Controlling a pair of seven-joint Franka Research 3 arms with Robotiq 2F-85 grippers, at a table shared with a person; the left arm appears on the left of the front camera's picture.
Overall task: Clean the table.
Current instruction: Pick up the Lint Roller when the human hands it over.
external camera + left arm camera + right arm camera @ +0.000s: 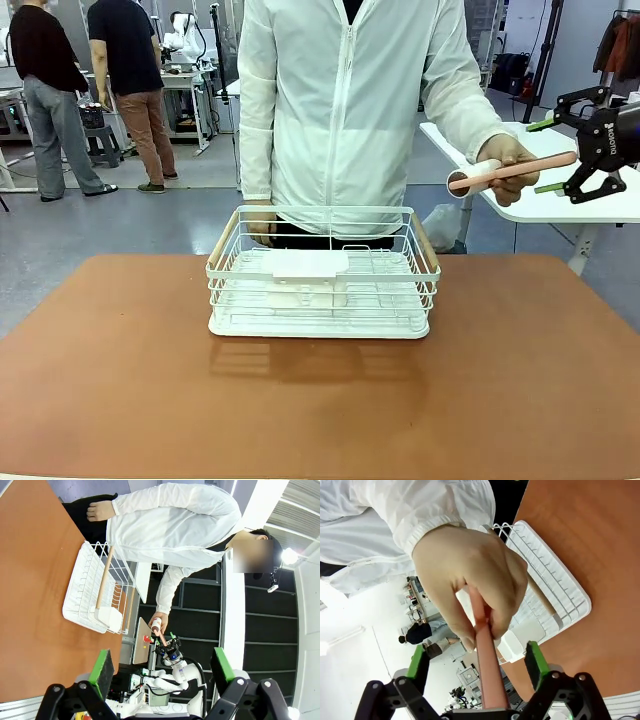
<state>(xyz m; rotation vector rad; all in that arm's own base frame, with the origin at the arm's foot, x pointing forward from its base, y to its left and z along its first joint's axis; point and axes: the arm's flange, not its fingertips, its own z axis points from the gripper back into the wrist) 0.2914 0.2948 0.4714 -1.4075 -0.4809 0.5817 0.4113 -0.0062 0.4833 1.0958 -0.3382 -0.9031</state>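
Counting one table (pixel 120 380): reddish-brown matte top, rounded corners, spanning the whole foreground. One white wire basket (pixel 323 270) with two wooden handles, standing on it toward the far edge, centred. One person's hand (pixel 505 160) past the far right corner, holding one pink-handled roller (pixel 556 161) with a white roll. Two grippers: right gripper (pixel 537 157), fingers apart on either side of the pink handle, not closed on it; left gripper (pixel 160 652), fingers spread wide. Beyond: one white-topped table (pixel 600 208), grey floor, two people standing far left.
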